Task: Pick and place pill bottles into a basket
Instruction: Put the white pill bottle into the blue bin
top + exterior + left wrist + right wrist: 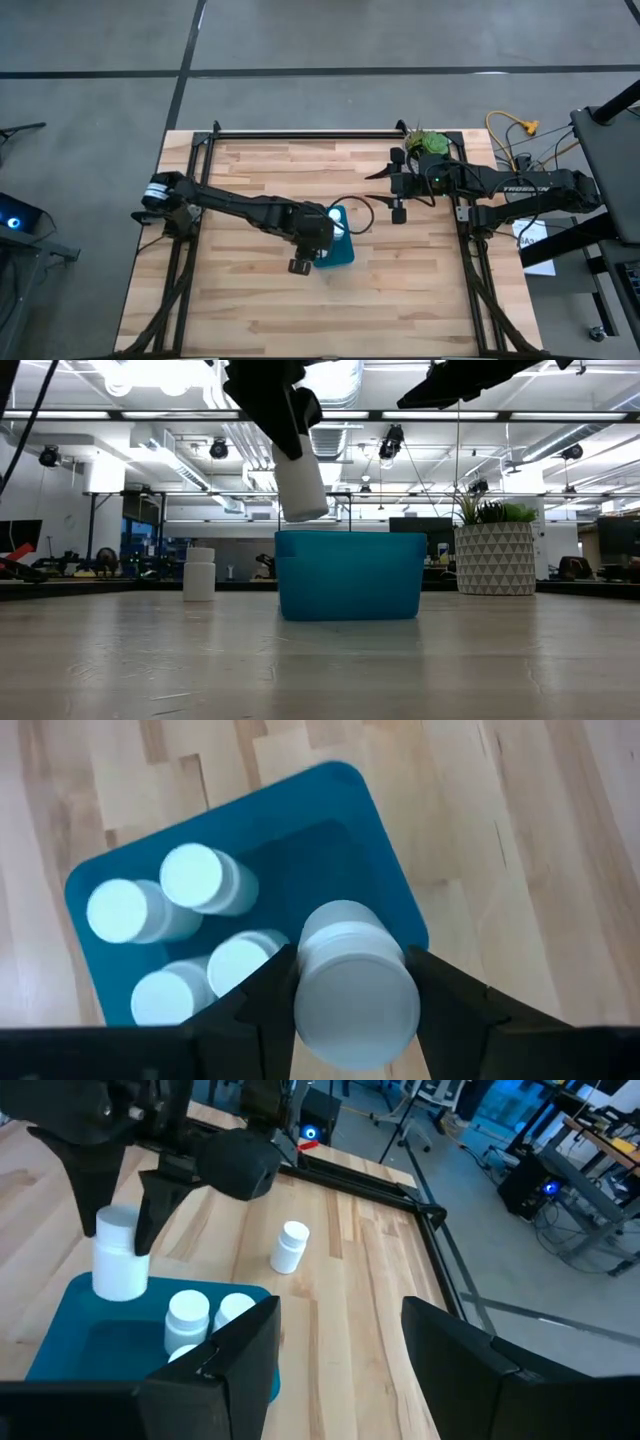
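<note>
Table: pale butcher-block wood table, planks running lengthwise, framed by black rails along its edges.
Basket: teal basket stands near the table's middle, upright; in the high view it lies just beside the left arm's wrist.
Bottles in basket: four white pill bottles stand upright inside, caps up, clustered toward one end.
Left gripper: the left gripper hangs above the basket's open end, its fingers pinching a fifth bottle by its sides.
Held bottle: tilted slightly, lifted above the rim in the low view, not touching the basket.
Loose bottle: one more bottle stands on the bare wood, well apart from the basket.
Right gripper: the right gripper waits at the table's right side near the plant, fingers partly open, holding nothing.
Plant: green plant in a white patterned pot at the far right edge of the table.
Room: grey concrete floor around the table; beyond it, an open workshop with exposed ceiling ducts, strip lights, dark monitors and cluttered benches.
</note>
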`<state>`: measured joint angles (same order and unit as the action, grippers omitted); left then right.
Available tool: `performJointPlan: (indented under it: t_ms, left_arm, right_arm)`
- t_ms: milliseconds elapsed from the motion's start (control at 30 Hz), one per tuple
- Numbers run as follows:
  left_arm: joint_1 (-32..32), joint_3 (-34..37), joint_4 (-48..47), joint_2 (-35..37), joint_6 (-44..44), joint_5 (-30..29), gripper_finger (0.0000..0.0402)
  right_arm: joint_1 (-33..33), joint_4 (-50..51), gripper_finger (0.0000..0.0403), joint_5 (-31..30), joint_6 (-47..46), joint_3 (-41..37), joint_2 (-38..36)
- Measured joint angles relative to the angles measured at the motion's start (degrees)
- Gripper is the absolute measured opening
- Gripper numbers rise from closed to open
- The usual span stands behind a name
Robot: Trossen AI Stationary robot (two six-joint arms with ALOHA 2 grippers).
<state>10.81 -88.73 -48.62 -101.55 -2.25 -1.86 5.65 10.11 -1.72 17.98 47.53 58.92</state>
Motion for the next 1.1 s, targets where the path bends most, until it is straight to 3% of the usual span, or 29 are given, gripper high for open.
performJointPlan:
  t_ms: [1100]
  left_arm:
    - [-1.0,-1.0,0.9,-9.1,-1.1,-1.4,0.0144]
  right_arm:
    - [0.0,0.2,0.0203,0.0,-0.3,0.0,0.0]
